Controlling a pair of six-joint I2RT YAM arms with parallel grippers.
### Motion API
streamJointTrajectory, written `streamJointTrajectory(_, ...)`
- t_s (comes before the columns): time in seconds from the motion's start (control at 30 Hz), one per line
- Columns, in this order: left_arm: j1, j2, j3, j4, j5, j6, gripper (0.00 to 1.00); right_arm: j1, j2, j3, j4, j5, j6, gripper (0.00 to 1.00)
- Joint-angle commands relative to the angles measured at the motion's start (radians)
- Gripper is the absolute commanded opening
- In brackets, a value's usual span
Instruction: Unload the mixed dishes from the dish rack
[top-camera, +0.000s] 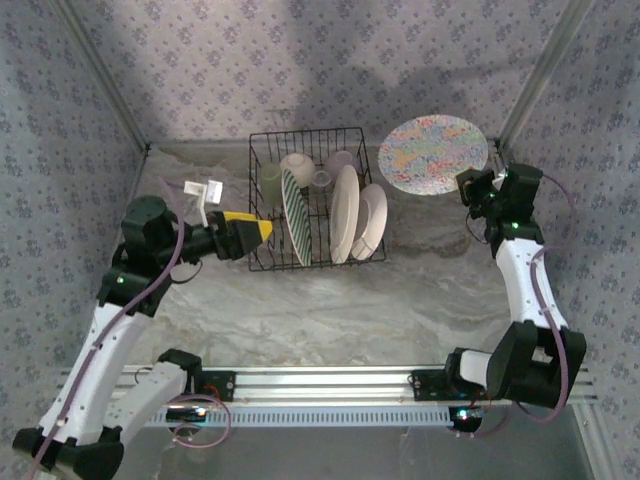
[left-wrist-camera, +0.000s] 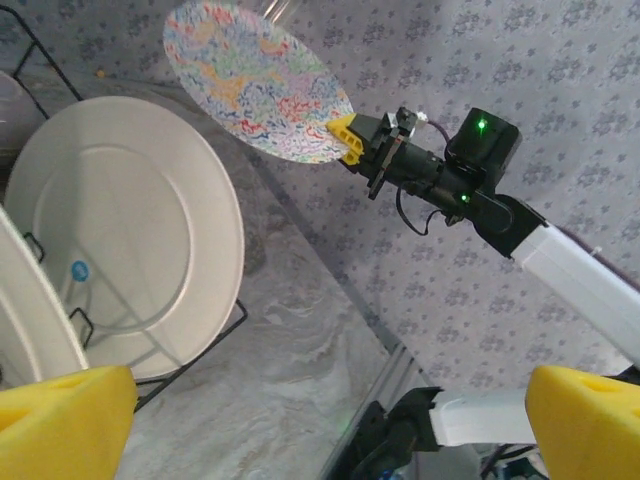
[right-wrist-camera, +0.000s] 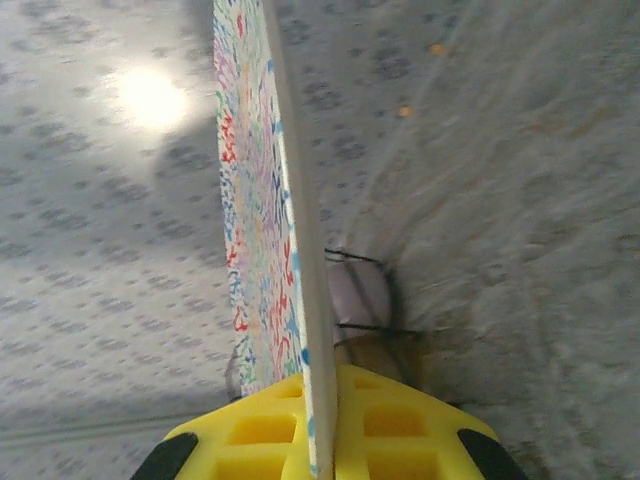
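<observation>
Your right claw (top-camera: 470, 186) is clamped on the rim of a round plate with a many-coloured squiggle pattern (top-camera: 432, 155). The plate is held up above the worktop (top-camera: 350, 310), reaching away from the claw toward the back wall. In the right wrist view the plate (right-wrist-camera: 265, 230) stands edge-on, rising straight out from between the yellow pads of the claw (right-wrist-camera: 320, 440).

Your left claw (top-camera: 232, 212) is spread wide with nothing between its fingers. Its yellow pads (left-wrist-camera: 65, 420) sit at the two lower corners of the left wrist view. Just ahead of this claw is the black wire dish rack (top-camera: 306, 132), and the claw's tips are close to the rack's left wall.

Standing on edge in the rack, going away from the left claw, are a green-striped plate (top-camera: 295, 215), a larger white plate (top-camera: 345, 212) and a smaller white plate (top-camera: 370, 222). Behind them sit a green cup (top-camera: 270, 180), a cream bowl (top-camera: 298, 168) and a lavender bowl (top-camera: 340, 160).
</observation>
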Motion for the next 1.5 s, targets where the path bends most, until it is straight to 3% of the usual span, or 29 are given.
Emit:
streamJointTrajectory(0.0,-0.007,-0.062,-0.062,0.027,-0.055,0.077,0.99,-0.042,0.049,-0.045,0.163,0.017,-0.022,0.0)
streamJointTrajectory(0.37,-0.007,-0.204,-0.206,0.093,-0.135,0.156,0.99,-0.105,0.284,-0.112,0.414,-0.01,-0.028,0.0)
streamJointTrajectory(0.9,-0.009,-0.211,-0.24,0.091,-0.148,0.171,0.99,-0.07,0.57,-0.04,0.611,-0.026,0.009,0.0)
streamJointTrajectory(1.47,-0.009,-0.208,-0.246,0.089,-0.158,0.174,0.99,-0.025,0.724,0.065,0.58,-0.028,0.005,0.0)
